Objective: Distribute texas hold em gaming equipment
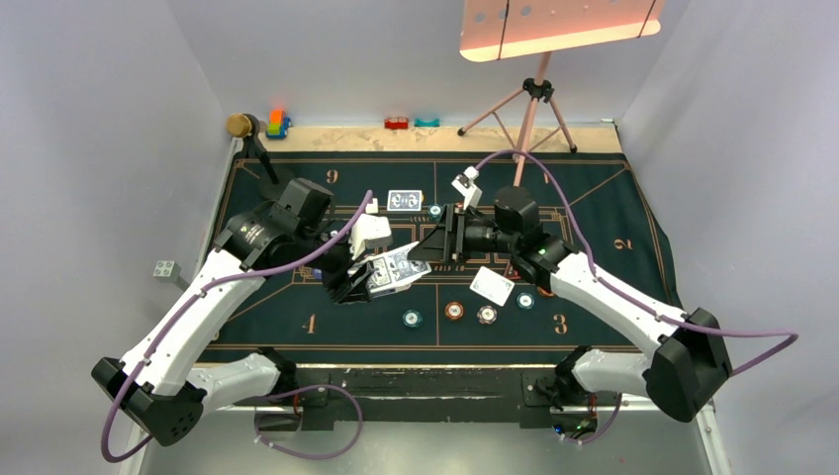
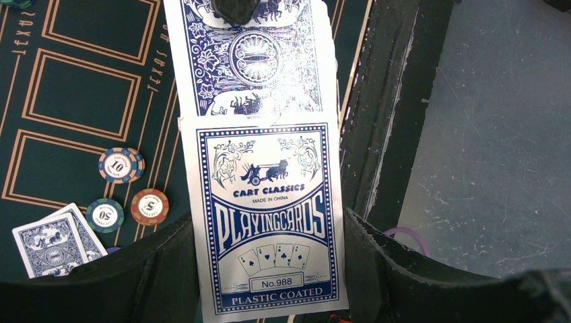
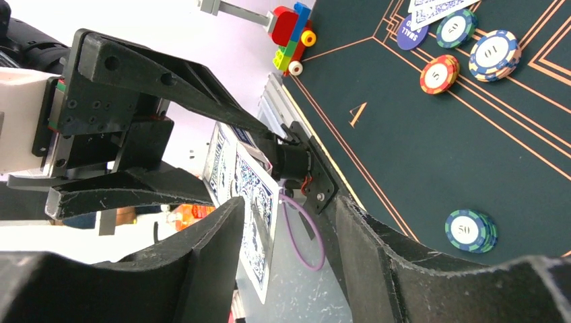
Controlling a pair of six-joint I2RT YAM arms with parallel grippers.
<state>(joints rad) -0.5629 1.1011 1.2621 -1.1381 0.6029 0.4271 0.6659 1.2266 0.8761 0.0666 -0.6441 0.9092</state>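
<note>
Blue card box [image 2: 269, 202] sits clenched in the left gripper [image 2: 268, 269], several playing cards [image 2: 259, 60] sticking out. Right gripper [image 3: 286, 229] stands released around those cards; chips [image 1: 453, 311] lie near on the felt mat [image 1: 613, 228], toward its near edge.

- We see the right gripper [image 3: 286, 232] with its dark fingers apart, flanking the blue-patterned playing cards [image 3: 259, 202].
- The black left gripper [image 3: 252, 165] clamps those cards edge-on.
- On the dark green gold-lined felt mat [image 3: 471, 148] we note a round green-rimmed chip [image 3: 470, 230], a round orange chip [image 3: 439, 73] and a white-and-blue chip stack [image 3: 495, 54].
</note>
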